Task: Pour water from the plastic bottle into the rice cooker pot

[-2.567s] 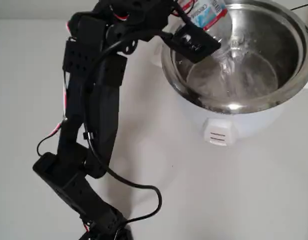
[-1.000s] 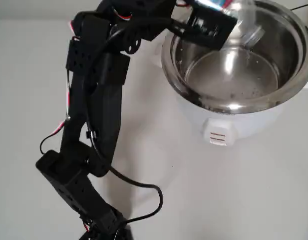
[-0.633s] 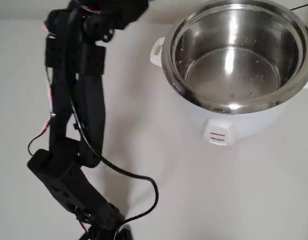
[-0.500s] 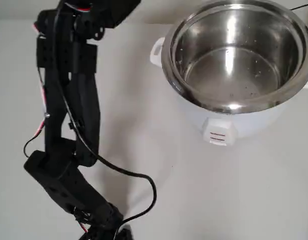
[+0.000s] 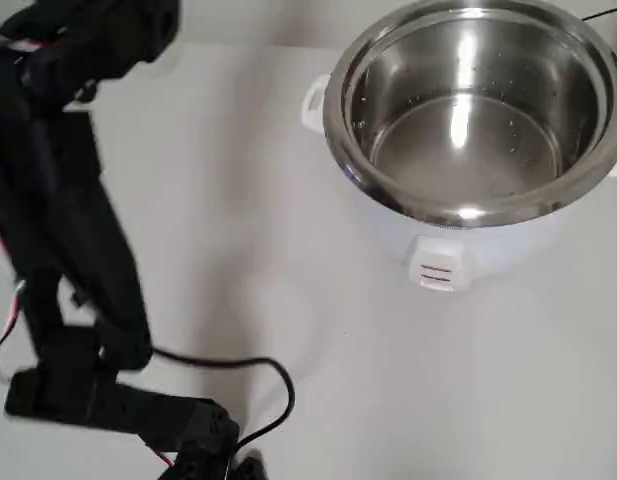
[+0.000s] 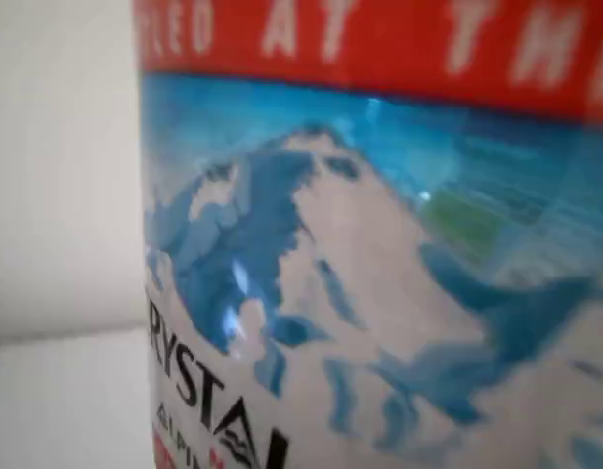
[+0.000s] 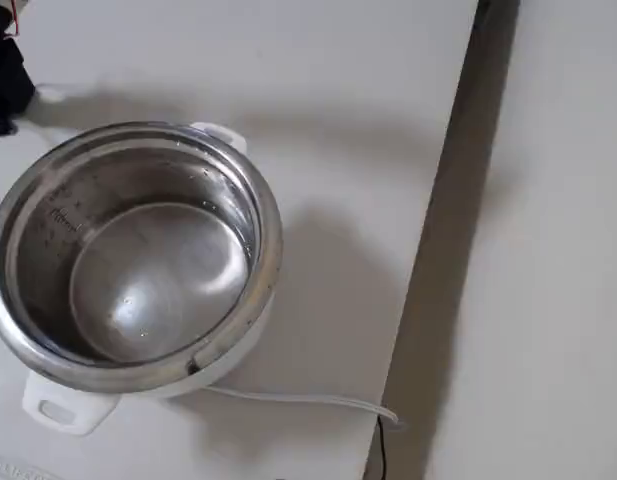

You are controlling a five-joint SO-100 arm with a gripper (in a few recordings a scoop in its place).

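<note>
Claw: I cannot see its fingers anywhere, so I cannot tell whether they are together or apart; the wrist view has the plastic bottle (image 6: pixel 379 264) pressed up close to the lens, which suggests to me it sits in the grasp.
Bottle: its label runs red band on top, blue-and-white mountain below, lettering level, so I judge it near upright.
Arm: black links (image 5: pixel 68 230) blur along the left edge of the overhead view, well apart from the cooker.
Pot: the rice cooker pot (image 5: pixel 468 205) sits in its white body (image 5: pixel 438 255) at the upper right of the desk (image 5: pixel 388 390); droplets cling to the steel wall and the bottom looks wet, though depth is hard to read.
Step, as I judge it: setting the bottle down on open desk, clear of the cooker.
How I do it well: keep the bottle upright, lower slowly until the base rests flat, and only then release.
Risk: the bottle is light and narrow, so a tilted release could topple it.
Cord: the white cable (image 7: pixel 298 400) lies by the cooker; I steer away from it.
</note>
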